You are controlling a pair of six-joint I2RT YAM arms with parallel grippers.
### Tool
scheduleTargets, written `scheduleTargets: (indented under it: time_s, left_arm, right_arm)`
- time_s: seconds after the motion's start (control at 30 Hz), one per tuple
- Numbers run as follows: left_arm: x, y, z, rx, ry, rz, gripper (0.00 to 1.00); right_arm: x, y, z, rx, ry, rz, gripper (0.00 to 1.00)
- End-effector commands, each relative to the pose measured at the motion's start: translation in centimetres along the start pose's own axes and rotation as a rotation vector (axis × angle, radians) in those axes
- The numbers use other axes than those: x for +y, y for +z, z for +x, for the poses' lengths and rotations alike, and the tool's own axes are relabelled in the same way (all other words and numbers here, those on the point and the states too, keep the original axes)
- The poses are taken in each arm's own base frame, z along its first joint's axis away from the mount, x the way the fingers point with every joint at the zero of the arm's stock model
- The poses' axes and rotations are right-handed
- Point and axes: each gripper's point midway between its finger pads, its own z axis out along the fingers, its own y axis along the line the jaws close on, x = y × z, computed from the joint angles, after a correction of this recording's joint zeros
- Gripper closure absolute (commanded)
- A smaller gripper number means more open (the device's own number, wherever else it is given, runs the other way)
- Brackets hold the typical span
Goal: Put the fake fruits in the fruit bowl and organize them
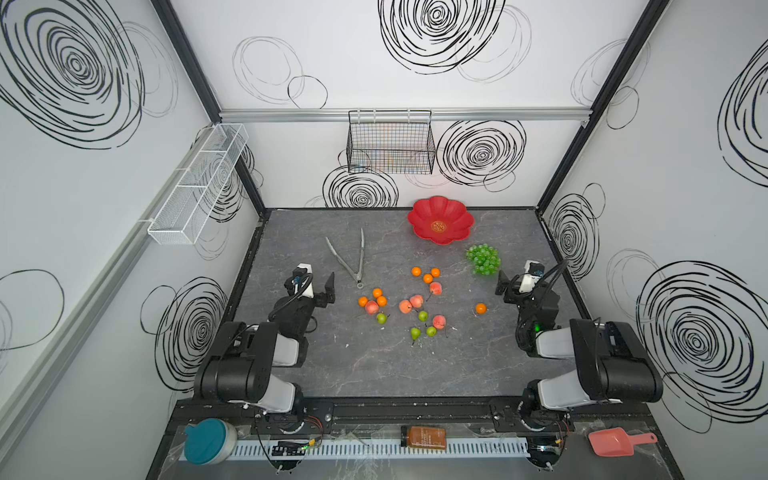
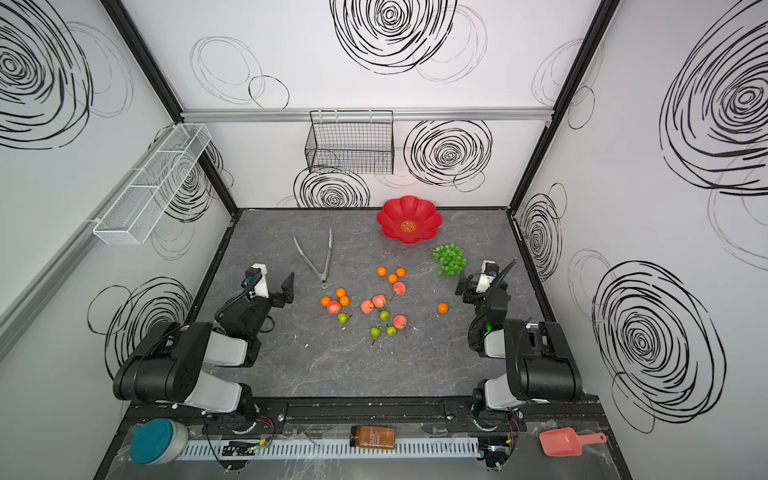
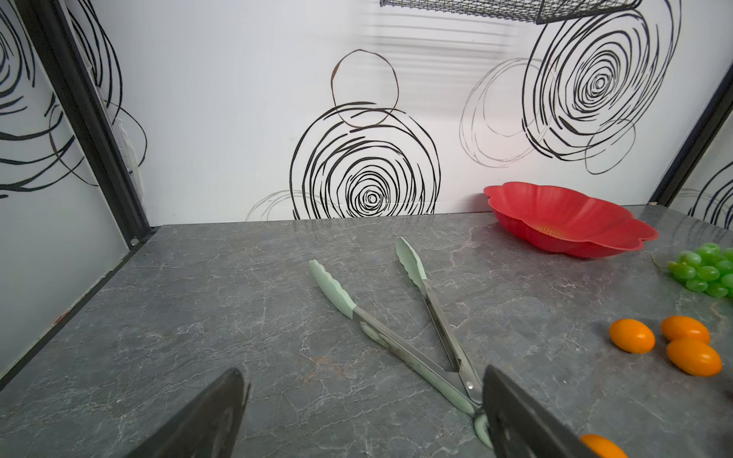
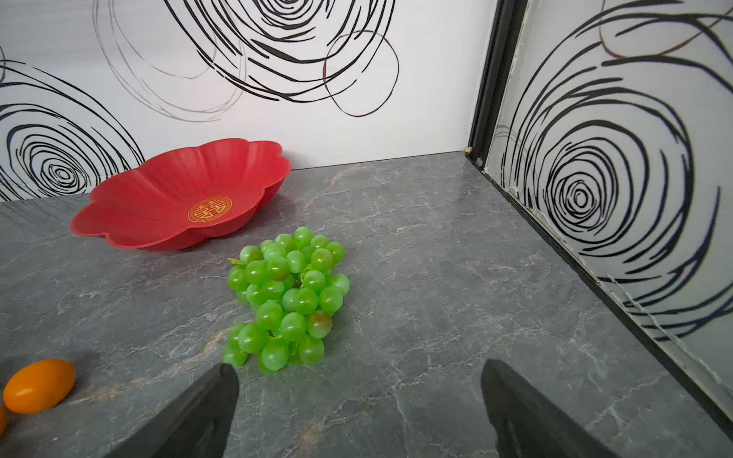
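Grapes (image 4: 285,301) nr red bowl (image 4: 158,190), R gripper (image 4: 359,365) jaws apart

The counter (image 1: 374,370) lies bare along its front edge and in its back-left corner, while its middle is strewn with tangerines (image 1: 427,278), peaches (image 1: 405,306) and pears (image 1: 415,332), with narrow gaps among them. The tongs (image 1: 349,259) lie spread ahead of the left end effector (image 3: 363,370), their hinge right beside it, and the grapes (image 4: 287,301) sit between the right end effector (image 4: 357,365) and the fruit bowl (image 4: 131,206) at the back edge. The strip along the right edge past the grapes is open.
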Motion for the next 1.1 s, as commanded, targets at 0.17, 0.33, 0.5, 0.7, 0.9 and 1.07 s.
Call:
scheduleTargets:
  time_s: [0.17,0.33,0.5,0.7,0.9,1.07]
  left_arm:
    - [-0.3,0.3,-1.4,-0.052,0.026,0.015,0.04]
    - [-0.3,0.0,-1.6,-0.067,0.019,0.035,0.04]
    - [-0.2,-1.2,-2.2,-0.115,-0.002,0.068,0.04]
    - [-0.2,-1.2,-2.2,-0.115,-0.003,0.068,0.04]
    - [-0.2,-1.5,-2.4,-0.128,0.0,0.062,0.04]
    - [0.6,-4.3,-3.9,-0.233,-0.015,-0.026,0.04]
  right_arm:
    - [-0.1,0.2,-1.0,-0.037,-0.005,-0.004,0.0]
    - [0.0,-0.5,-1.2,-0.058,0.006,-0.05,0.0]
    - [0.0,-0.4,-1.1,-0.056,0.005,-0.051,0.0]
    - [0.0,-0.5,-1.1,-0.058,0.003,-0.056,0.0]
    - [0.1,-0.6,-1.1,-0.06,0.003,-0.055,0.0]
    - [0.4,-0.9,-1.5,-0.077,-0.005,-0.071,0.0]
